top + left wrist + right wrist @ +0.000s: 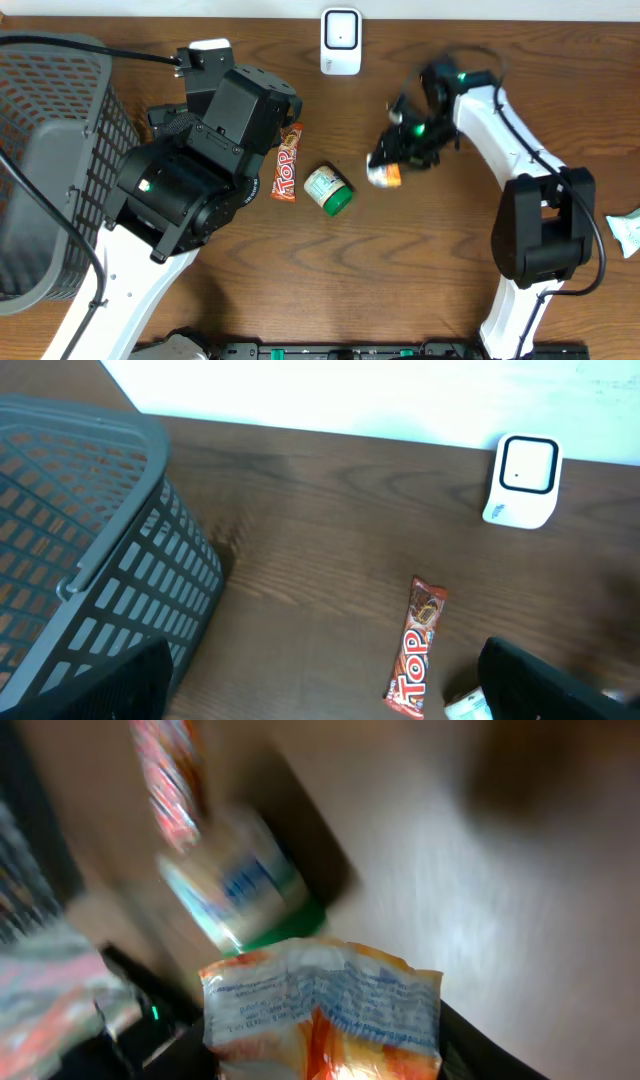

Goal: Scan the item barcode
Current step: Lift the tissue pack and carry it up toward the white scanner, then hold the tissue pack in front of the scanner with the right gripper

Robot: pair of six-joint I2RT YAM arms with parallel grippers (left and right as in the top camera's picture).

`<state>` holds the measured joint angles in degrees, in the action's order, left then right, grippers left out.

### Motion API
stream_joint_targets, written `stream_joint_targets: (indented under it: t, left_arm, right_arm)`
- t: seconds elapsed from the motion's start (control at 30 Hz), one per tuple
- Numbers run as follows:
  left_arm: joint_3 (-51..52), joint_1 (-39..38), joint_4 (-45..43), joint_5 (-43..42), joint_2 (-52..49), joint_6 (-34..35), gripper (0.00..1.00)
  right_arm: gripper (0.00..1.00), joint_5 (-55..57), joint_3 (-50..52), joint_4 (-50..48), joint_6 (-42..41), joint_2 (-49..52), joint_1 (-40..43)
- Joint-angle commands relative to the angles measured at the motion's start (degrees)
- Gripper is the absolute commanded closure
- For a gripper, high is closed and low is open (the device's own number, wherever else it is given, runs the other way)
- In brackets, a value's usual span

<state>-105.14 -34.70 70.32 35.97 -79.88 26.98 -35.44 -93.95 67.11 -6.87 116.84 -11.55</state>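
"Top" on the candy bar [417, 650]

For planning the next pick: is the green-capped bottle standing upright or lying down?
Lying down. From overhead, the green-capped bottle shows its label side, with its cap pointing sideways along the table.

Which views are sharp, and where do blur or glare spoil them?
Overhead: evenly lit and sharp, slightly smeared around the right gripper. Left wrist: sharp, but the white background strip is blown out. Right wrist: heavy motion blur; the orange-and-white packet less smeared than the background.
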Motion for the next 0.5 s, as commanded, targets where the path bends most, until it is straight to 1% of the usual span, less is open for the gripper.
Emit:
stream_joint_targets:
  t: [0.0, 0.1, 0.2, 0.3, 0.4, 0.47]
  left_arm:
    - [-0.5, 0.3, 0.2, 0.9, 0.0, -0.3, 0.02]
    - [-0.5, 0.3, 0.2, 0.9, 0.0, -0.3, 0.02]
    - [-0.5, 0.3, 0.2, 0.9, 0.0, -0.3, 0.02]
    - [-0.5, 0.3, 0.2, 0.9, 0.0, -0.3, 0.02]
    - [-0.5, 0.3, 0.2, 0.9, 0.0, -0.3, 0.02]
    - [-0.5, 0.3, 0.2, 0.9, 0.0, -0.3, 0.02]
  right_arm:
    - [0.54, 2.9, -8.6, -2.0, -3.7, 0.4, 0.8]
    - [0.54, 9.3, -15.5, -4.9, -4.9, 0.4, 0.7]
    - [0.54, 14.4, -20.1, -9.5, -5.1, 0.4, 0.2]
    - [0.55, 17.4, -22.1, -16.2, -5.1, 0.4, -0.7]
    - [0.55, 19.7, -22.2, -22.9, -5.1, 0.5, -1.5]
    - [0.55, 23.4, -21.9, -27.5, -5.1, 0.5, -2.2]
